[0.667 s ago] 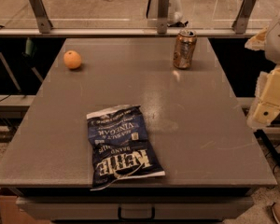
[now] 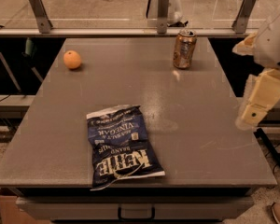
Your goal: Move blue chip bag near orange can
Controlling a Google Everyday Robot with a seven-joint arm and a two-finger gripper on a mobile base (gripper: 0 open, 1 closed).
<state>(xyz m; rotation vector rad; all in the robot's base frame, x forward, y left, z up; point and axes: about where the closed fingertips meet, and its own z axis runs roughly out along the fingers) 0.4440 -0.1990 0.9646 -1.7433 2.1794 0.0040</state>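
The blue chip bag [image 2: 121, 146] lies flat on the grey table [image 2: 200, 139], near its front edge and left of centre, with its white lettering upside down to me. The orange can [image 2: 184, 49] stands upright at the back of the table, right of centre, far from the bag. My gripper [image 2: 253, 115] hangs at the right edge of the view, over the table's right side. It is well to the right of the bag, nearer to me than the can, and touches neither of them.
A round orange fruit [image 2: 72, 59] sits at the back left of the table. A metal rail with upright brackets [image 2: 162, 13] runs behind the table's far edge. A drawer handle [image 2: 136, 213] shows below the front edge.
My gripper has shifted slightly left, toward the table. The bag, the can and the fruit have not moved.
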